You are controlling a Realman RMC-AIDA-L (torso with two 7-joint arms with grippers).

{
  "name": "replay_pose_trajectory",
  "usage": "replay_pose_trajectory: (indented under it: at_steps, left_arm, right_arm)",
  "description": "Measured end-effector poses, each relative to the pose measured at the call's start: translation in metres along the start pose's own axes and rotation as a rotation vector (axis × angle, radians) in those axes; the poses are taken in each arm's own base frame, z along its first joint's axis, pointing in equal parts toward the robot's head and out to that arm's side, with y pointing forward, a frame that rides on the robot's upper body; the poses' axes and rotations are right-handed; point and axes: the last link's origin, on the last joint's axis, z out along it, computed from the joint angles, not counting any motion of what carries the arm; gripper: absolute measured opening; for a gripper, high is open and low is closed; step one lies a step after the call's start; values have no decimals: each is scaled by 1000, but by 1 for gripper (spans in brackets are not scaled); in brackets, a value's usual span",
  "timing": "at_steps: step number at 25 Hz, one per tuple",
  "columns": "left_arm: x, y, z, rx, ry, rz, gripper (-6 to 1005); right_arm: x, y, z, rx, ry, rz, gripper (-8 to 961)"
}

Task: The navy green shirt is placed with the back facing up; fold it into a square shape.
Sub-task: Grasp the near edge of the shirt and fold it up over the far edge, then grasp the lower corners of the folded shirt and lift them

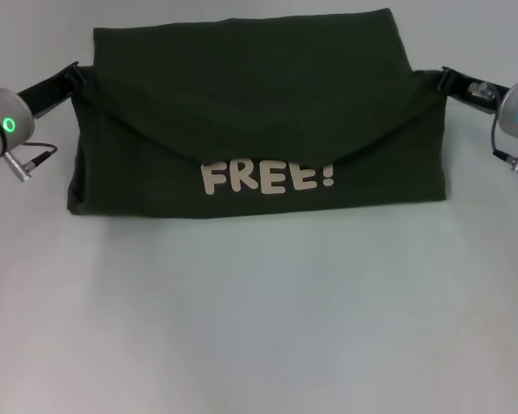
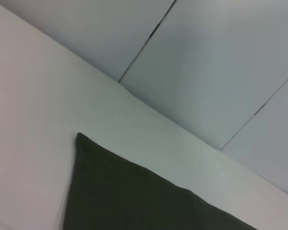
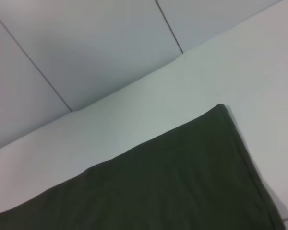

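a: left gripper (image 1: 76,76) at the far left, fingers pinched together on the left edge of the navy green shirt (image 1: 259,121), cloth lifted there?
b: yes. shirt spread across the far middle of the white table (image 1: 259,328), upper layer sagging in a v over cream "free!" lettering (image 1: 268,177).
a: and the right gripper (image 1: 442,82)?
b: far right, clamped on the shirt's right edge, level with the left one.

Green shirt (image 1: 259,103) on pale table (image 1: 259,328)
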Motion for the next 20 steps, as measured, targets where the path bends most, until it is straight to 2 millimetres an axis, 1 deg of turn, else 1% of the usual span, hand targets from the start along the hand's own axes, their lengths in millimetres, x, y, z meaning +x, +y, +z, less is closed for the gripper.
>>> replay_pose_trajectory:
  at_steps: [3, 6, 12, 14, 16, 19, 20]
  left_arm:
    - [-2, 2, 1, -6, 4, 1, 19]
    - [-5, 1, 1, -1, 0, -1, 21]
    - [-6, -3, 1, 42, 0, 8, 261]
    - [-2, -6, 0, 40, 6, 15, 338]
    - [4, -7, -4, 9, 7, 26, 415]
    - [13, -3, -18, -132, -20, 79, 551]
    - [15, -2, -24, -173, -31, 101, 600]
  right_arm:
    - [1, 1, 1, 2, -5, -1, 74]
    - [1, 1, 0, 2, -9, -4, 139]
    - [-3, 1, 0, 1, -9, -35, 268]
    - [-6, 0, 0, 1, -13, -43, 311]
    - [-10, -1, -3, -12, -24, -48, 397]
    - [-18, -7, -14, -76, -35, -45, 527]
    - [-20, -9, -20, -112, -31, -42, 609]
